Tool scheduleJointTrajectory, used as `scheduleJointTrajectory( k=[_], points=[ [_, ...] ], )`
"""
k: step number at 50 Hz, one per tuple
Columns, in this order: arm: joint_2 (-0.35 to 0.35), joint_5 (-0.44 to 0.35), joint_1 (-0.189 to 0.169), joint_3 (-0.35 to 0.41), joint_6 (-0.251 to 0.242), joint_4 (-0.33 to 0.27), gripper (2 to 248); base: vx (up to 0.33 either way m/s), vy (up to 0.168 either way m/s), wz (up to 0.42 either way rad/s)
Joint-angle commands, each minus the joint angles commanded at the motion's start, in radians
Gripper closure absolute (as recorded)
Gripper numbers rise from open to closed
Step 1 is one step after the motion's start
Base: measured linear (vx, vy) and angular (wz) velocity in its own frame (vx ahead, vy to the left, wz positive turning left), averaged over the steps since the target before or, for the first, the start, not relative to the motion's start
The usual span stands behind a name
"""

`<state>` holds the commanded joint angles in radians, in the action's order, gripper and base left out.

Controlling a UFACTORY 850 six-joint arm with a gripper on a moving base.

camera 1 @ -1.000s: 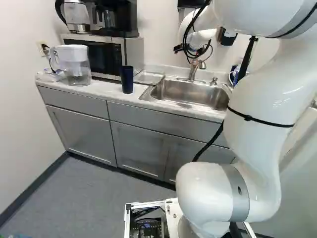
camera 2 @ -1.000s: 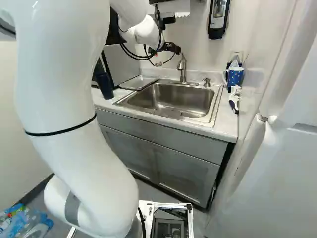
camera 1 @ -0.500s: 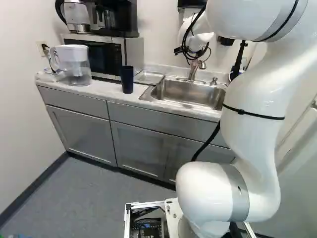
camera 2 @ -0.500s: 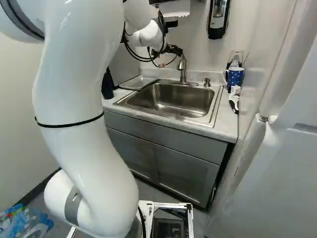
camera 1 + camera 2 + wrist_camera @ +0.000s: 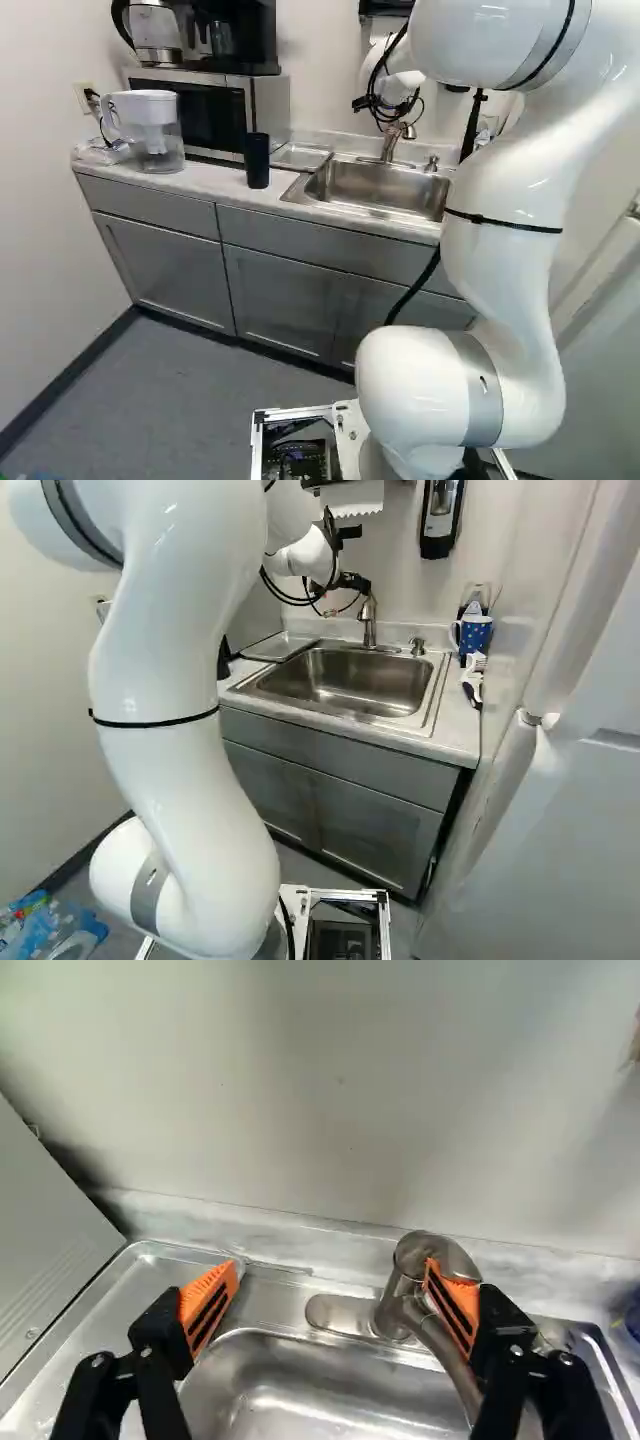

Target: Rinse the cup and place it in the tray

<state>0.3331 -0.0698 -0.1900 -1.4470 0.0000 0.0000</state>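
My gripper's (image 5: 350, 588) fingers are spread by the faucet (image 5: 369, 630). Cup's (image 5: 257, 160) left of the faucet, tray (image 5: 300, 156) between them.

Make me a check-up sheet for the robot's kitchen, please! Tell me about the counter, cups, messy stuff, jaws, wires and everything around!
Surface: pale counter with a metal sink set in.
Job's things: dark cup upright beside the metal tray.
Clutter: pitcher, spotted mug, brush.
Gripper: jaws open, one near the faucet.
Between the jaws: nothing seen gripped.
Cables: black, looping near the wrist.
Surroundings: microwave, wall soap dispenser, bottles on the floor.
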Motion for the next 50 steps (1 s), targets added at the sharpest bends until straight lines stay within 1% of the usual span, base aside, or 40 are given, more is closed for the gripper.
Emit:
scheduleJointTrajectory(
  k=[20, 34, 50],
  points=[
    [0.006, -0.006, 0.0, -0.007, 0.0, 0.0, 3, 0.0, 0.0, 0.0],
    [0.008, -0.051, 0.0, -0.009, 0.0, 0.0, 3, 0.0, 0.0, 0.0],
    [0.025, -0.095, 0.0, -0.029, 0.0, 0.0, 3, 0.0, 0.0, 0.0]
  ],
)
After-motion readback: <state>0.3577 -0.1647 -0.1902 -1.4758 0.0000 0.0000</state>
